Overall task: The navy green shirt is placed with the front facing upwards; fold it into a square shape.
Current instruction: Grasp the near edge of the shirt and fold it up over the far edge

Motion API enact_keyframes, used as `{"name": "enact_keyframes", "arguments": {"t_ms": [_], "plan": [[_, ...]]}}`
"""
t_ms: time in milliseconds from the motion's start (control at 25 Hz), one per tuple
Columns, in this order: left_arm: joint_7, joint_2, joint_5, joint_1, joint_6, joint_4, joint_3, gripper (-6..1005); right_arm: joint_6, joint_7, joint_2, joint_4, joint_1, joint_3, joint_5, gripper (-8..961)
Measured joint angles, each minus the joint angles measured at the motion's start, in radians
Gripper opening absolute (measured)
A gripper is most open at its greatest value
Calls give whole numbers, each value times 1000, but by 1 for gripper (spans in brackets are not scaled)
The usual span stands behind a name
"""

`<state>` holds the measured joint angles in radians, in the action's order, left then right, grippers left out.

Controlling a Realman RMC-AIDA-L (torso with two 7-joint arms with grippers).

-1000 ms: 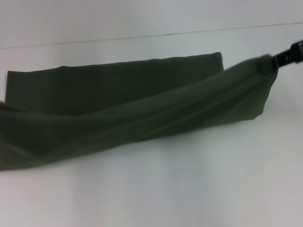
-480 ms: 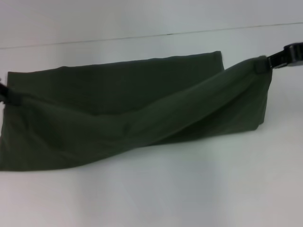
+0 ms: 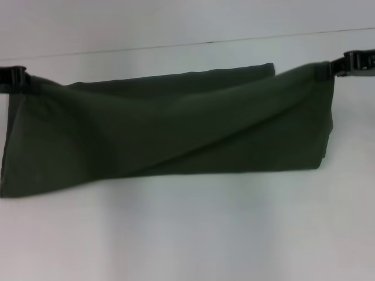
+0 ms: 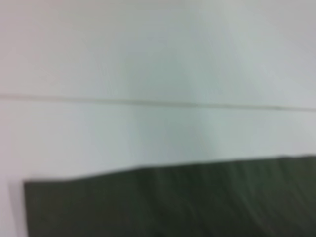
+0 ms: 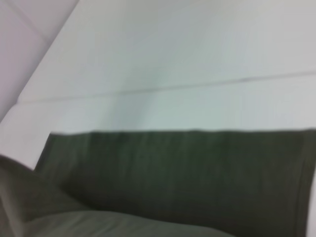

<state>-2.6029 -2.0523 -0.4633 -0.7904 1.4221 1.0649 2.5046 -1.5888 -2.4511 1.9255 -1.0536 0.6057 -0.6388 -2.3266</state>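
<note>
While pinched aloft, shirt over table.

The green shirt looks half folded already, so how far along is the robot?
About midway. The shirt is already a long narrow band on the table. Right now the left hand and right hand hold its near edge lifted, carrying it over. Laying it down and folding to a square remain.

My near side of the desk lies bare, so I could sweep across there freely. The navy green shirt stretches as a raised band across the middle, blocking any straight reach to the far side. My left pincer and right pincer occupy its two upper corners. Beyond the shirt, a bare strip of desk runs along the back.
</note>
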Motion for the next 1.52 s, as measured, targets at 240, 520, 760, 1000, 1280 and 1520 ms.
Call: {"name": "enact_keyframes", "arguments": {"t_ms": [240,520,760,1000,1280,1520], "plan": [[-17,-15,4,-4,-166,-43,-61,89,124,20,32,11,14,-9,0,63],[-52,-9,28,-11,-311,-102,-128,96,274,23,52,44,45,-42,-1,63],[-67,-17,81,-34,-386,-155,-157,102,422,45,56,167,100,-122,-1,62],[-85,-22,120,-50,-436,-198,-171,107,573,53,65,271,147,-191,-10,62],[-141,-28,170,-55,-476,-205,-203,114,651,54,71,284,164,-227,-11,62],[-145,-31,185,-69,-481,-214,-208,120,671,53,75,287,167,-228,-11,62]]}}
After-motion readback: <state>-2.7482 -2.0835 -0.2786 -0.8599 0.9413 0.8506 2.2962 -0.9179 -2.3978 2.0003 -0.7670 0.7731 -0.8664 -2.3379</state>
